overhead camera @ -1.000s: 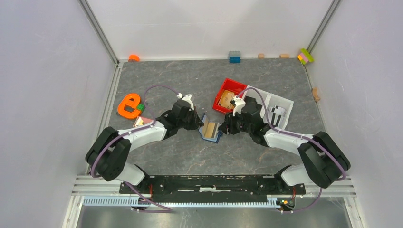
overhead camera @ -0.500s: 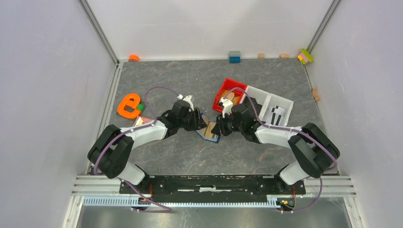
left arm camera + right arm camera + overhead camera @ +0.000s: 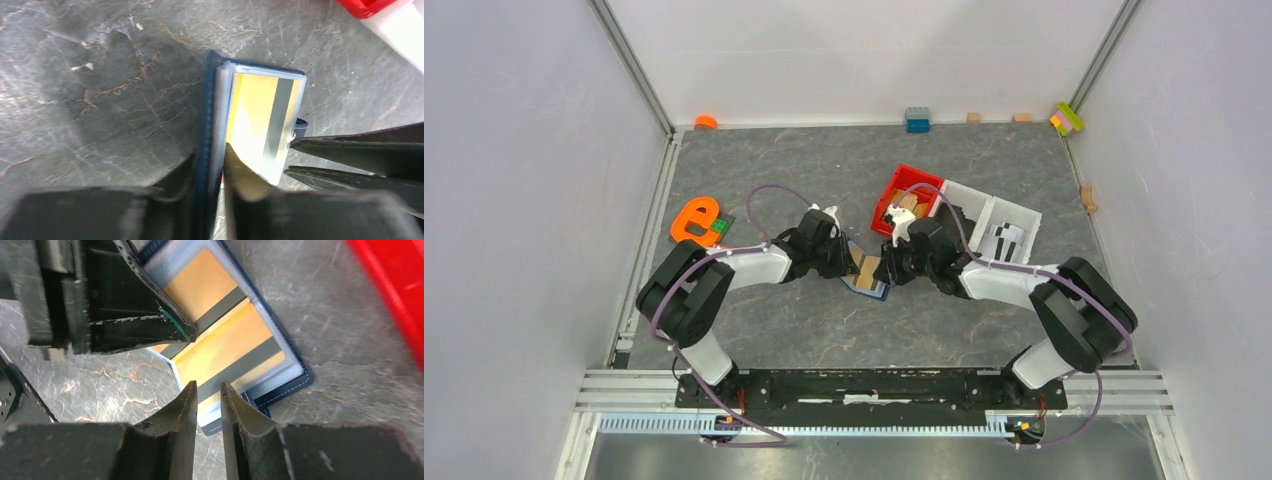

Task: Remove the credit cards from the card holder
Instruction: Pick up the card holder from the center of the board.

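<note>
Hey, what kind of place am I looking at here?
Most likely a robot test cell in a lab: plain white walls, two arms bolted to a metal rail, toy blocks and a red tray as props.

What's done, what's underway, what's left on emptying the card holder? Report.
Done: the card holder lies open on the table. In hand: the left gripper seems to pinch its cover, while the right gripper sits narrowly open at the sleeve edge. Left: the visible credit cards sit in their sleeves; none is pulled.
</note>
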`<state>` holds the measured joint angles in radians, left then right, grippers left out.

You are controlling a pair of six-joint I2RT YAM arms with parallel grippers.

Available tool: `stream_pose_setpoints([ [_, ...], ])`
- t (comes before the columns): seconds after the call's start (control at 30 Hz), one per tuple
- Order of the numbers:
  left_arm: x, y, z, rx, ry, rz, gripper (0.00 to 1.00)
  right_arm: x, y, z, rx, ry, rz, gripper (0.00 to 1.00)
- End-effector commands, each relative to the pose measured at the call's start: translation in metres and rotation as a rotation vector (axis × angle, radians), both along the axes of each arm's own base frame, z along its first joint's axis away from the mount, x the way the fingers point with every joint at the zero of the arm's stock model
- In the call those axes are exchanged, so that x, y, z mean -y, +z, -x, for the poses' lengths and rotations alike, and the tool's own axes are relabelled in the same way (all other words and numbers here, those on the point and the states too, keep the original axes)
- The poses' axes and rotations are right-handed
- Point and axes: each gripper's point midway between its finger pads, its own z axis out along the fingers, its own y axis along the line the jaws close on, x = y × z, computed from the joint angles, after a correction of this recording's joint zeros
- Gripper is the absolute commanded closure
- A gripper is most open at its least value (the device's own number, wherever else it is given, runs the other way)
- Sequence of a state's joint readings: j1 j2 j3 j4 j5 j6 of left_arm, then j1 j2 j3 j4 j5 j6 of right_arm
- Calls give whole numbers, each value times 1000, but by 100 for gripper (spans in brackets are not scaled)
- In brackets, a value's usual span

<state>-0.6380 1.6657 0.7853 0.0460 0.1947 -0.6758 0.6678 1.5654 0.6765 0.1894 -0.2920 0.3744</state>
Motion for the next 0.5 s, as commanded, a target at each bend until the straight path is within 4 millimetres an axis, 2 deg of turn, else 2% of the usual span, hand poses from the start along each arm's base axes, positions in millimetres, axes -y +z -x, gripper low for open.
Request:
stream_pose_setpoints([
  [0.0, 7, 2, -6, -7, -16, 15, 86, 12, 35, -20, 157, -91, -3, 70],
  [0.07, 9, 10, -6, 6, -19, 53, 96, 22, 42, -24, 195, -143, 5, 69],
  [0.2, 11, 38, -5, 76, -27, 144, 98, 34, 56, -27, 255, -198, -6, 63],
  [0.33, -1, 65, -5, 176, 1, 152, 98, 32, 66, -24, 284, -186, -45, 37],
  [0.4, -4, 77, -3, 220, 8, 172, 98, 26, 68, -21, 283, -158, -75, 32],
  [0.47, -1, 90, 1, 263, -14, 225, 98, 24, 65, -20, 269, -153, -78, 20],
])
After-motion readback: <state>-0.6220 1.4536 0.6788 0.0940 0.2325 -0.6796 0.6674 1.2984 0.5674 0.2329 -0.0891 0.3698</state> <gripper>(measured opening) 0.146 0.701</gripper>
